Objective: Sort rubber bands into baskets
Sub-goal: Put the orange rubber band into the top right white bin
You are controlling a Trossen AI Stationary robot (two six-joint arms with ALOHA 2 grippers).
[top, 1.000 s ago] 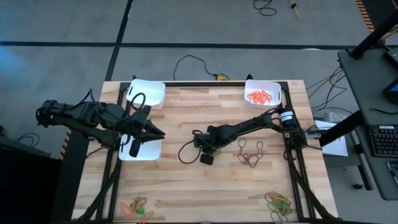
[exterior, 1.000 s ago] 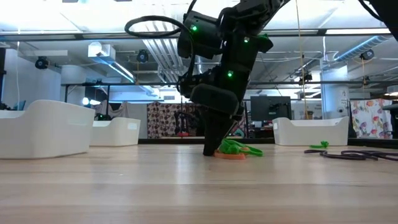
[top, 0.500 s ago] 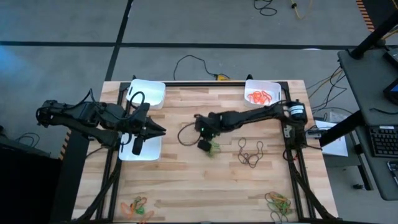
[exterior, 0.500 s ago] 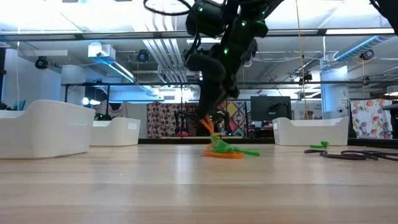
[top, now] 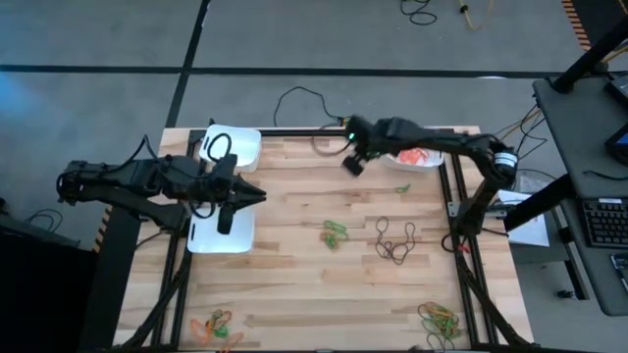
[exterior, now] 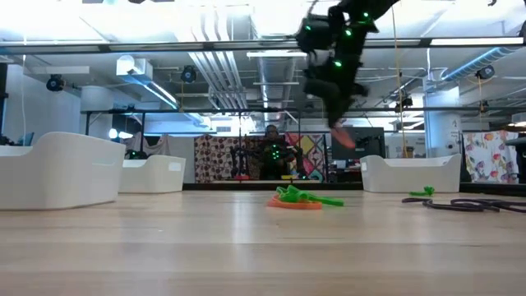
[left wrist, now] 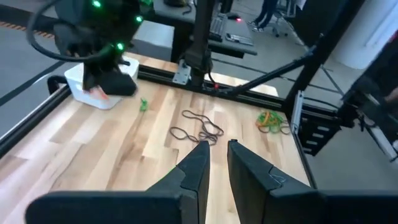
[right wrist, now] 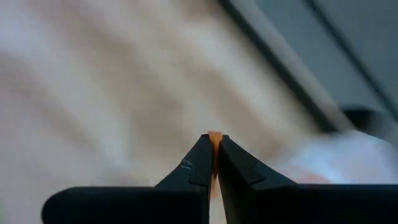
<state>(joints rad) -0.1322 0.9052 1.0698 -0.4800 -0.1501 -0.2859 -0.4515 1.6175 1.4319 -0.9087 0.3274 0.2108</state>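
With my right gripper point(right wrist: 213, 144) jaws pinching an orange rubber band point(right wrist: 214, 136), I judge release best made squarely over the far-right basket point(top: 432, 147), not its rim.

From above, you look straight down on the whole wooden table point(top: 294, 284) and both arms. Your low camera sits at tabletop height, facing level across the boards into the room behind. Your left wrist camera looks past its own fingers point(left wrist: 196, 165) across the table toward the far frame rail. Your right wrist camera rides very close to its fingertips point(right wrist: 202, 158). The green-and-orange band cluster point(top: 335, 233) at mid-table shows from above and low point(exterior: 302, 199).
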